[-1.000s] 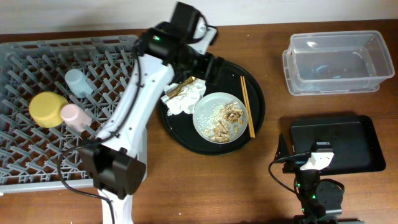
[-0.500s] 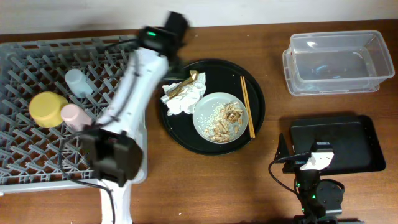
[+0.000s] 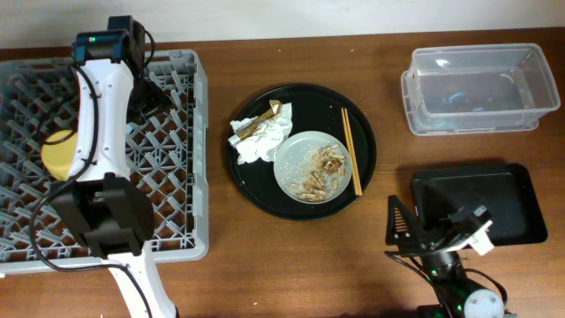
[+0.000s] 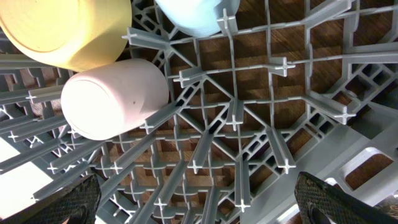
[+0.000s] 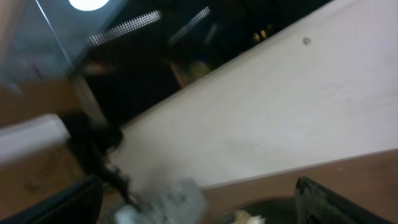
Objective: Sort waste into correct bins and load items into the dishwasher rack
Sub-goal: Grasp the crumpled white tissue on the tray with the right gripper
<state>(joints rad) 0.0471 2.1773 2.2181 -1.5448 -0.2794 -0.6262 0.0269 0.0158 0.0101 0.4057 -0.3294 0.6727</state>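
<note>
The grey dishwasher rack (image 3: pixel 177 177) fills the left of the table. My left gripper (image 3: pixel 141 97) hangs over its far part, open and empty. The left wrist view shows its open fingers (image 4: pixel 199 208) above the rack's lattice (image 4: pixel 249 143), with the yellow bowl (image 4: pixel 62 31), the pink cup (image 4: pixel 115 96) and the light blue cup (image 4: pixel 196 15) just beyond. In the overhead view the yellow bowl (image 3: pixel 57 152) shows and the arm hides both cups. The grey plate (image 3: pixel 300 155) holds food scraps (image 3: pixel 322 172), beside the napkins (image 3: pixel 260 137) and the chopsticks (image 3: pixel 351 150). My right gripper (image 3: pixel 433 228) is open and empty at the front right.
The round black tray (image 3: pixel 305 93) carries the plate, the napkins and the chopsticks. The clear tub (image 3: pixel 477 88) stands at the far right. The flat black tray (image 3: pixel 481 203) lies in front of the tub, next to my right gripper. The right wrist view is blurred, with its open fingers (image 5: pixel 199 205) at the bottom corners.
My left arm has swung left from the round black tray to above the rack's far part. My right gripper has tilted and shifted at the front right.
</note>
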